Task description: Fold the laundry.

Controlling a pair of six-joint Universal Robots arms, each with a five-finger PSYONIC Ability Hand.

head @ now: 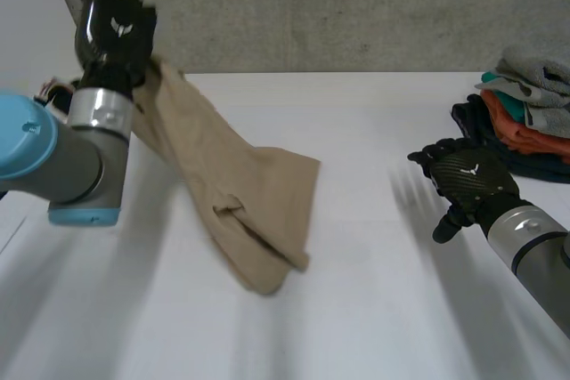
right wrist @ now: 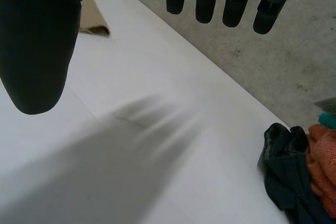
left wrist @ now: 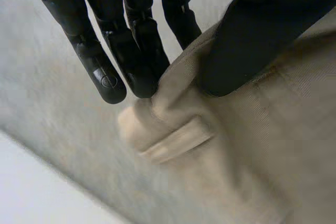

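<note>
Your left robot hand [head: 116,28] is pinching the tan garment [head: 258,202] by one edge; with the right robot hand [head: 468,175] hovering open, empty, that thin grip could be slipping.

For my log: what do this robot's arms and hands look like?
The left arm is a grey tube with a light-blue cap; the right arm is grey too. Each ends in a silver wrist cuff. The left hand and right hand are black, with rounded fingertips and a small white emblem on the back.
</note>
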